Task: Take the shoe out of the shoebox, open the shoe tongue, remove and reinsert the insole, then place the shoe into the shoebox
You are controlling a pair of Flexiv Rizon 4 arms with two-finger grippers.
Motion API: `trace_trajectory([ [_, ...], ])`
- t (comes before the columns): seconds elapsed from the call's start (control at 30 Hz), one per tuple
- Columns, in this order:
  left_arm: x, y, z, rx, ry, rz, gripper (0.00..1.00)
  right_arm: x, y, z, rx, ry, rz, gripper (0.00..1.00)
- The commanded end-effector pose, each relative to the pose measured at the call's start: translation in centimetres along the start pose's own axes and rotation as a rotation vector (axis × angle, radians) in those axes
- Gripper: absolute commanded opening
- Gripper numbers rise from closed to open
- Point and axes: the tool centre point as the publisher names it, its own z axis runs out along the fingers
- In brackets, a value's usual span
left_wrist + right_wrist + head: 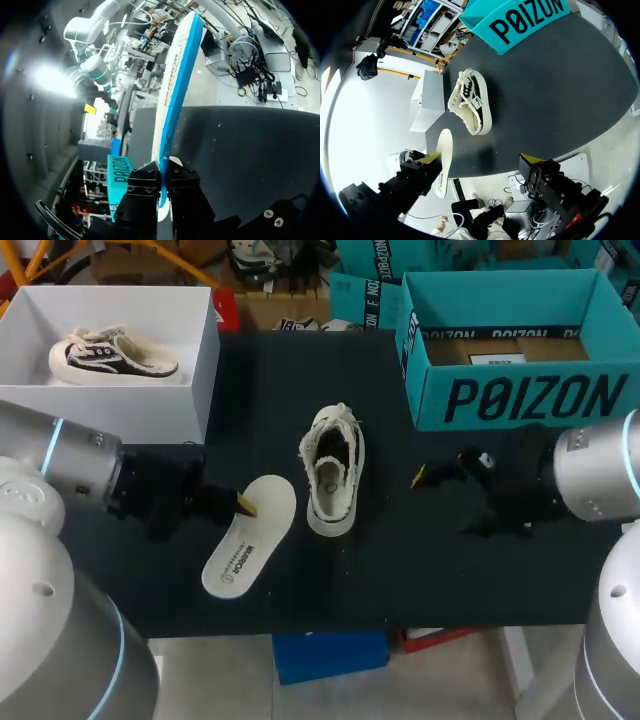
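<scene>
Insole's out, so I'd say we're at the put-it-back step. Left jaws are pinched tight on the insole [250,535], just left of the shoe [333,470] mid-worktop. Right jaws hang wide apart, empty, right of it. Next up: aim the insole into the shoe's opening.

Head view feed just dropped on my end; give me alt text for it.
The left gripper is shut on the edge of a white insole beside the cream shoe on the black table. The right gripper is open and empty near the open teal shoebox; a white box at the far left holds a second shoe.
</scene>
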Motion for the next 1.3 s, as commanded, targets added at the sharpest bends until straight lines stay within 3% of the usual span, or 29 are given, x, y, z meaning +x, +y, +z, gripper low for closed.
trace_trajectory([
  [0.03, -0.1, 0.1, 0.3, 0.002, 0.008, -0.002, 0.0, -1.0, -1.2, -2.1, -0.046, 0.003, 0.015, 1.0],
  [0.83, -0.4, -0.1, 1.4, 0.032, 0.023, 0.003, 0.0, -4.0, -3.1, -7.0, -0.148, -0.026, 0.082, 1.0],
  [1.3, -0.9, -0.4, 1.9, 0.052, 0.032, 0.011, 0.0, -3.8, -2.9, -7.2, -0.154, 0.001, 0.064, 1.0],
])
